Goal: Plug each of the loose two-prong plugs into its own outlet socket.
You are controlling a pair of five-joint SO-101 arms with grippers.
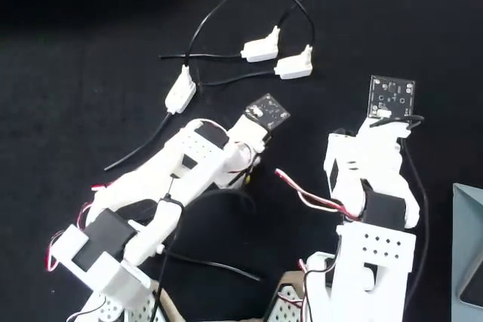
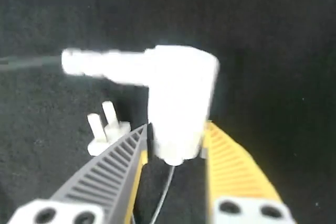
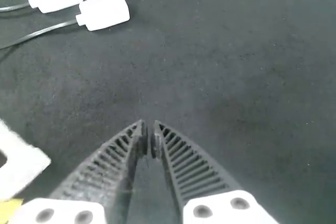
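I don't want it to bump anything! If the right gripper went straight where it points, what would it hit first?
Probably nothing: ahead of the right gripper the black cloth looks bare to the picture's edge. The nearest white plug lies off to one side, though depth is unclear.

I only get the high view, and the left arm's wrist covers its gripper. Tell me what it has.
Observer: The left gripper is shut on a white right-angle plastic plug.
Operator: Report the right gripper too.
Observer: The right gripper is shut with nothing in it, over bare black cloth.
Operator: Say whether any prongs show near the left one.
Observer: Yes. A small white two-prong plug lies on the cloth right beside the held plug.
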